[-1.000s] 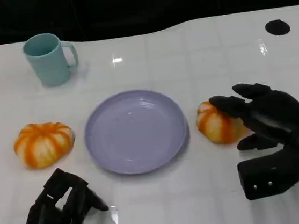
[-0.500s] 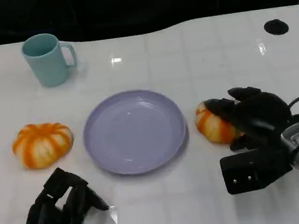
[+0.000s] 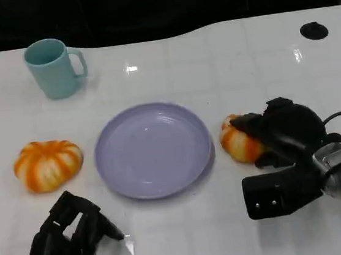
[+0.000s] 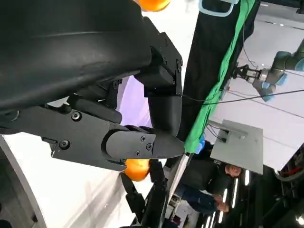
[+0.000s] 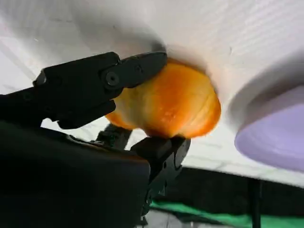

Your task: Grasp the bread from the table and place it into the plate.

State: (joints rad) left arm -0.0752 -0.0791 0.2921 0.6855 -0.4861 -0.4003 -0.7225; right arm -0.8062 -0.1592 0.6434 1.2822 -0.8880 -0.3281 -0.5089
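Two orange-and-white striped round breads lie on the white table, one on each side of the lilac plate (image 3: 153, 149). My right hand (image 3: 288, 129) covers the right side of the right bread (image 3: 238, 141), just off the plate's right rim. In the right wrist view a finger (image 5: 137, 69) and the thumb press on opposite sides of this bread (image 5: 171, 102), with the plate's edge (image 5: 280, 137) close beside it. The bread still rests on the table. The left bread (image 3: 48, 163) lies untouched. My left hand (image 3: 66, 241) hovers at the near left with fingers curled in, holding nothing.
A teal mug (image 3: 53, 67) stands at the far left. A small black disc (image 3: 314, 30) sits at the far right of the table. The table's dark far edge runs along the back. A person stands beyond the table in the left wrist view (image 4: 209, 190).
My right hand has slid left and closed around the right bread, which has shifted slightly toward the plate. The left hand and the other bread have not moved.
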